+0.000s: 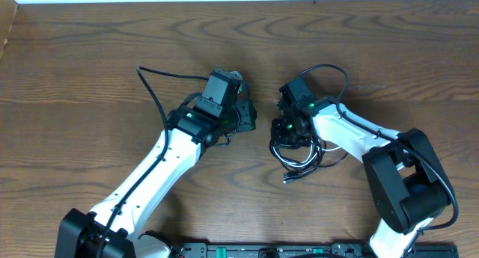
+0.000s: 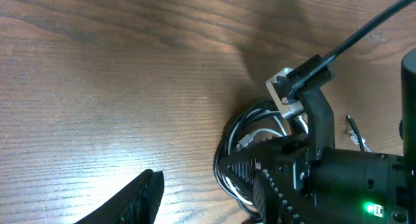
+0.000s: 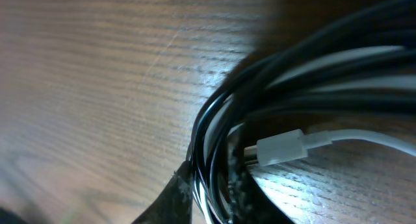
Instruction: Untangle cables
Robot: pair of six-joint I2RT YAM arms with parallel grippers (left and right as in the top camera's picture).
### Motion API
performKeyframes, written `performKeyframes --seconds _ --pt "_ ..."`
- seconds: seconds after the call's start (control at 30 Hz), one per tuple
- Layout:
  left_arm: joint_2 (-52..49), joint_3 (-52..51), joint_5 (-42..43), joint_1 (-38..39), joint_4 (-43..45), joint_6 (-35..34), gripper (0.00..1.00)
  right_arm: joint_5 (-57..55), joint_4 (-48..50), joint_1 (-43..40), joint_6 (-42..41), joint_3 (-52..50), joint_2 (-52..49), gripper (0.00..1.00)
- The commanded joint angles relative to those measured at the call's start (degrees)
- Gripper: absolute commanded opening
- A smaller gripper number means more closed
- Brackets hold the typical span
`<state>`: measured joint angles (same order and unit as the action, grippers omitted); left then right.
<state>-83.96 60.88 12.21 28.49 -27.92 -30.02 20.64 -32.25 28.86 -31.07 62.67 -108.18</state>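
The cables (image 1: 297, 155) lie as a small coil of black and white strands on the wooden table, right of centre. My right gripper (image 1: 288, 136) stands over the coil's top edge. In the right wrist view its jaws (image 3: 211, 199) are pressed on a bundle of the black and white strands (image 3: 292, 74), and a white plug (image 3: 279, 149) lies just inside the loop. My left gripper (image 1: 248, 117) hovers a little left of the coil, open and holding nothing (image 2: 208, 208). The coil (image 2: 229, 152) shows ahead of it, partly hidden by the right gripper's body (image 2: 325, 172).
The right arm's own thick black wire (image 1: 329, 69) arches behind its wrist, and the left arm's wire (image 1: 153, 82) loops at the back left. A black rail (image 1: 299, 251) runs along the front edge. Bare wood (image 1: 90, 56) spreads to the left and back.
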Motion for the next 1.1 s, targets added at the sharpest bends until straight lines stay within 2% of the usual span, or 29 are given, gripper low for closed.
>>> performKeyframes --seconds 0.0,0.03,0.17,0.3,0.47,0.63,0.7,0.87,1.07 --pt "-0.3 0.0 0.9 -0.2 -0.1 -0.3 0.5 -3.5 -0.1 1.0 -1.8 0.5 -0.8 0.04" --pt "-0.3 0.0 0.9 -0.2 -0.2 -0.3 0.5 -3.9 -0.2 1.2 -2.2 0.5 -0.8 0.01" --pt "-0.3 0.0 0.9 -0.2 -0.4 -0.3 0.5 -3.7 -0.1 1.0 -2.3 0.9 -0.7 0.01" --pt "-0.3 0.0 2.6 -0.2 -0.5 0.4 0.5 2.1 -0.3 -0.6 3.4 2.4 2.1 0.01" --pt "-0.3 0.0 6.9 -0.2 0.2 5.1 0.5 11.0 -0.3 -4.2 8.3 4.3 11.1 0.01" --pt "-0.3 0.0 13.3 -0.2 1.6 7.8 0.51 16.7 -1.7 -8.9 8.9 4.3 19.6 0.01" --pt "-0.3 0.0 15.6 -0.2 2.6 8.0 0.54 18.0 -3.1 -10.4 9.2 4.3 21.4 0.01" --pt "-0.3 0.0 22.0 -0.2 7.2 9.1 0.59 21.7 -5.8 -12.1 11.6 4.3 22.8 0.01" --pt "-0.3 0.0 22.1 -0.2 10.4 9.9 0.59 21.8 -6.4 -12.1 12.1 4.3 22.8 0.01"
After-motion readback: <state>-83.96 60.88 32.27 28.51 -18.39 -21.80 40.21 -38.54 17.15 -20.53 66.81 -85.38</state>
